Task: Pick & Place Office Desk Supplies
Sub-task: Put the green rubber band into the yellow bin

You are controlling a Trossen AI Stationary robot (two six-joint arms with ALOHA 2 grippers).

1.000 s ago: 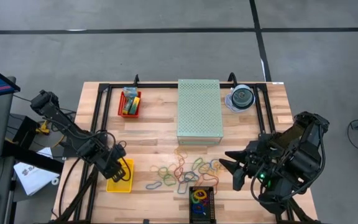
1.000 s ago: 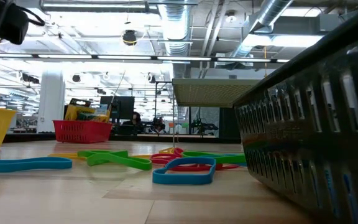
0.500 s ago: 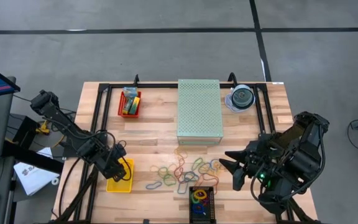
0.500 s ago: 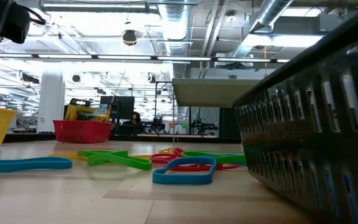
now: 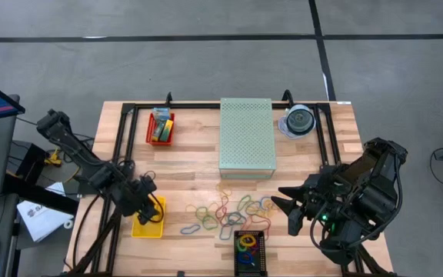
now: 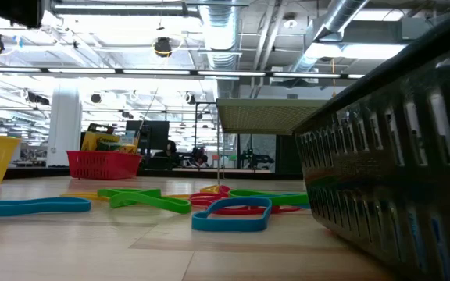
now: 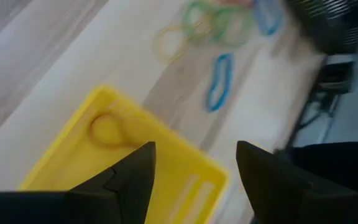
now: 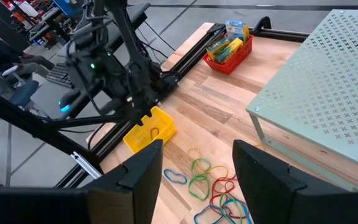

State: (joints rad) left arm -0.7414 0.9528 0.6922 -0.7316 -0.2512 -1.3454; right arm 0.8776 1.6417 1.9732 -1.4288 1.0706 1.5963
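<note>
Rubber bands (image 5: 225, 213) lie scattered on the counter (image 5: 191, 165) between my two arms, near its front edge; one orange loop (image 7: 107, 130) sits in the yellow tray (image 5: 148, 223). My left pincer (image 5: 146, 201) hangs over that tray with fingers spread, holding nothing. My right pincer (image 5: 284, 208) waits open and empty beside the pile. Crayon boxes (image 5: 161, 125) stand in the red basket (image 5: 151, 137) at the far left. A black bin (image 5: 250, 250) is cut off at the counter's front edge and fills the low view's right side (image 6: 397, 148).
</note>
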